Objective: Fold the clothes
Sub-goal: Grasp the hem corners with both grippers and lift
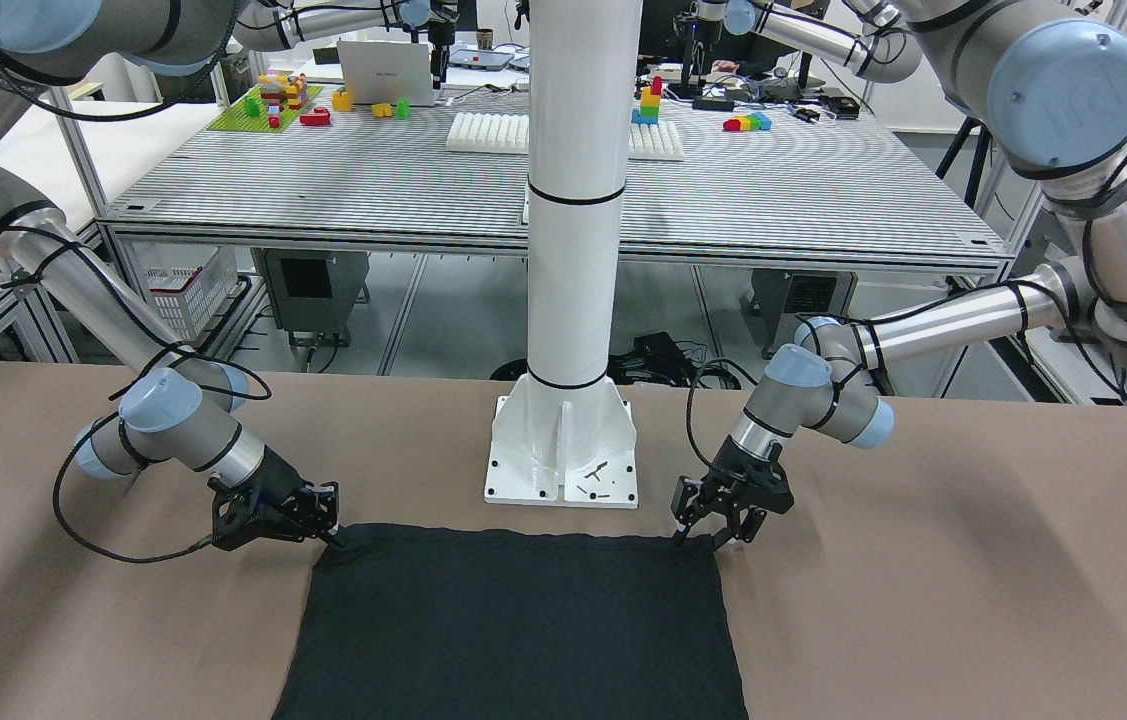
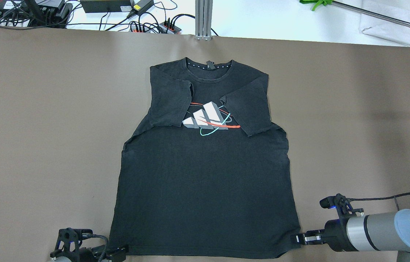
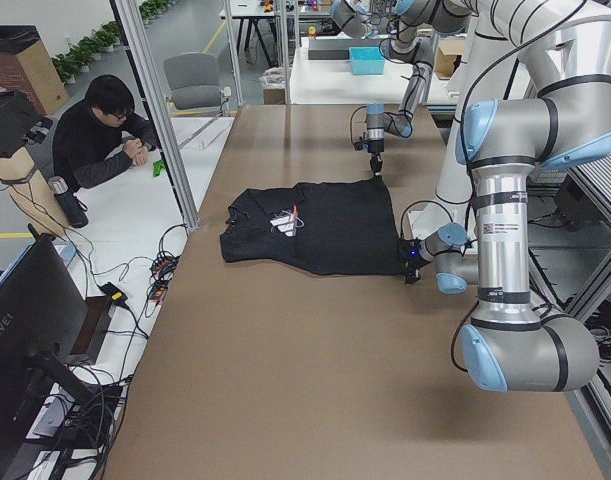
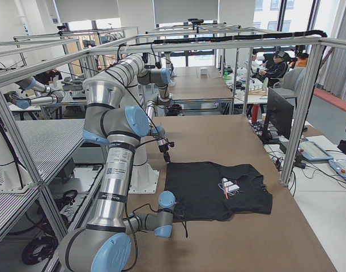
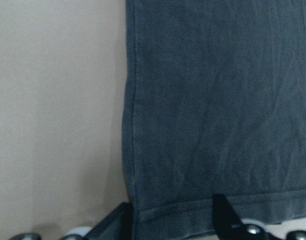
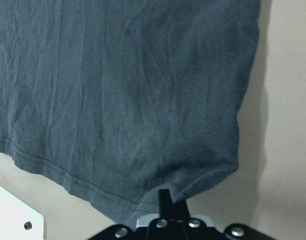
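Brown table point(image 2: 44, 109), black T-shirt point(image 2: 205, 182) lying lengthwise, collar toward far edge, right pincer point(image 2: 294, 239) pinching hem corner, left pincer point(image 1: 711, 538) splayed

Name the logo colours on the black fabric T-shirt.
Printed logo: grey-white bars, red and teal lines; overhead view.

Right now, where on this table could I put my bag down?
Bare table lies wide on both sides of the black T-shirt, plus a strip beyond its collar. Crowded at the hem: the left arm's fingers, the right arm's fingers and the white pole base.
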Available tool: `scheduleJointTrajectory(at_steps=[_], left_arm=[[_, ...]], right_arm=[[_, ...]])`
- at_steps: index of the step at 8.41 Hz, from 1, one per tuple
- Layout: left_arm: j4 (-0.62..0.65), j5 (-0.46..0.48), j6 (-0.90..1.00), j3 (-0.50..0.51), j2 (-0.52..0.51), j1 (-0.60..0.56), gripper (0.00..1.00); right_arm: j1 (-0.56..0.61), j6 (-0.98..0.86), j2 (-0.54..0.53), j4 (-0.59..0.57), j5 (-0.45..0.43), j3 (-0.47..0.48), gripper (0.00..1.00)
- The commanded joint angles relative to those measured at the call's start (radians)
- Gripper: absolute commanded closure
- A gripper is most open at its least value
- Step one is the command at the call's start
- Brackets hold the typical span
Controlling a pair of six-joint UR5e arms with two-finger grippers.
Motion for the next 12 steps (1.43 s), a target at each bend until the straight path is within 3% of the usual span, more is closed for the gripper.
scheduleJointTrajectory(at_steps=[1, 3, 6, 8, 9, 12], left_arm=[[-0.003, 0.001, -0.002, -0.006, 0.002, -0.002, 1.0], [-0.006, -0.012, 0.0, -0.029, 0.007, -0.008, 1.0], [-0.002, -0.016, 0.006, -0.164, 0.031, -0.013, 1.0], [-0.014, -0.077, 0.008, -0.314, 0.101, -0.018, 1.0], [-0.059, -0.132, 0.008, -0.398, 0.17, -0.033, 1.0], [-0.384, -0.418, 0.014, -0.402, 0.237, -0.11, 1.0]], right_arm=[[-0.001, 0.0, 0.0, 0.001, -0.001, 0.002, 1.0], [-0.001, 0.0, 0.0, 0.017, 0.002, 0.002, 1.0], [0.003, 0.005, -0.009, 0.072, 0.032, 0.015, 1.0], [0.052, 0.021, -0.079, 0.156, 0.161, 0.088, 1.0], [0.127, 0.141, -0.079, 0.235, 0.269, 0.101, 1.0], [0.348, 0.453, -0.075, 0.54, 0.599, 0.111, 1.0]])
